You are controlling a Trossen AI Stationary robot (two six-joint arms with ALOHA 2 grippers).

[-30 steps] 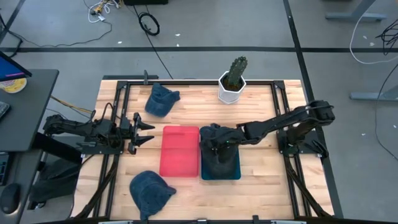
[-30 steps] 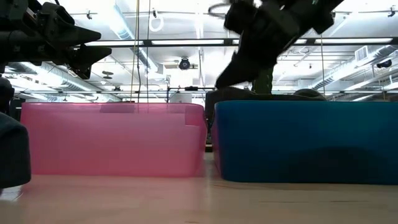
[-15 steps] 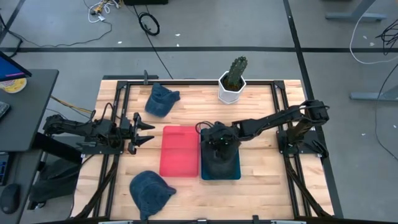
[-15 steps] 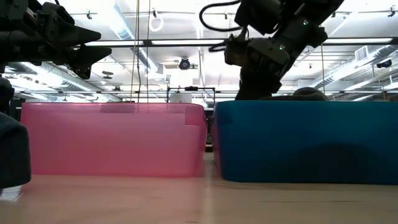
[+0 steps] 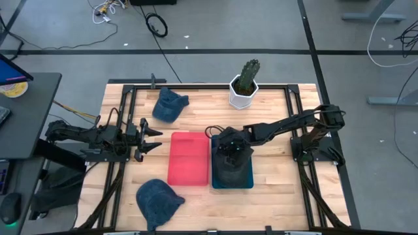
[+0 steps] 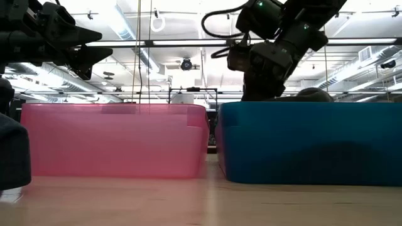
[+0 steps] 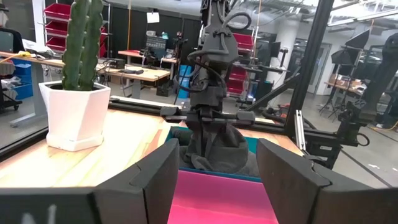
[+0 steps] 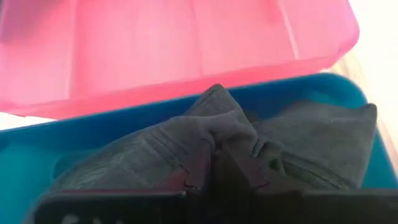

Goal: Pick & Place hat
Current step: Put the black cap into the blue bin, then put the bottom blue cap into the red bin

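A dark grey hat (image 5: 230,168) lies in the blue bin (image 5: 249,185), which stands right of the pink bin (image 5: 189,158). My right gripper (image 5: 228,151) reaches into the blue bin from the table's right and is shut on the hat (image 8: 155,149). In the low view the bin wall (image 6: 308,141) hides its fingers. My left gripper (image 5: 151,136) hangs open and empty left of the pink bin; its wrist view shows the hat (image 7: 214,152) under the right arm. My right gripper pinches a bunched fold of the hat's cloth (image 8: 214,127) between its two fingers, several layers gathered. The fingers (image 8: 199,165) come from above, slanting down from the table's right. The hat spreads out below them, its lower part inside the blue bin (image 8: 93,130).
Two blue hats lie on the table, one at the far left (image 5: 168,104) and one at the near left (image 5: 159,199). A cactus in a white pot (image 5: 245,85) stands at the far edge behind the bins. Black frame rails border the table.
My right gripper has gone down into the blue bin and a little toward the table's right, still shut on the dark grey hat. The hat still lies inside the bin.
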